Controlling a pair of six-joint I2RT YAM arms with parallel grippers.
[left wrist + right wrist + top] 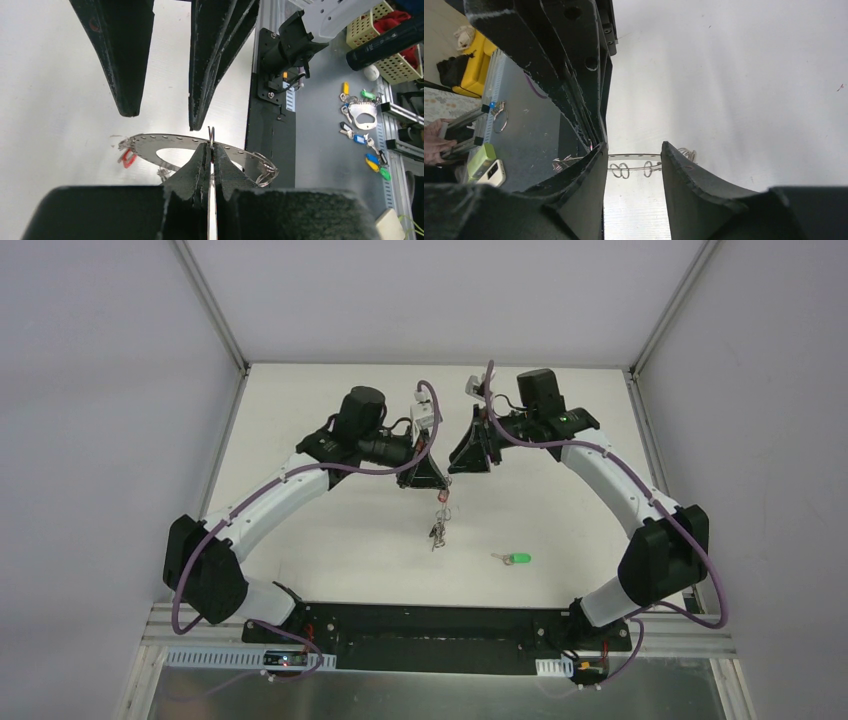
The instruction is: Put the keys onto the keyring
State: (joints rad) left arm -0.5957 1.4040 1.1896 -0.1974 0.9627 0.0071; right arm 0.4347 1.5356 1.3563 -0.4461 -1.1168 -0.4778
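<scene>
Left claw (211, 150) clamped shut on the keyring (150, 144), held up over the middle of the desk (560, 510) (red-headed key (128, 158) at the ring's rim). Right claw (633, 148) open just beside the ring, gripping nothing. Green-headed key (518, 559) lies loose near the desk's near edge, right of centre.

Looks like a robotics lab: white-walled booth (90, 390), aluminium framing (210, 305), white table (340, 550), cable duct (215, 658), storage basket (362, 27) alongside.
</scene>
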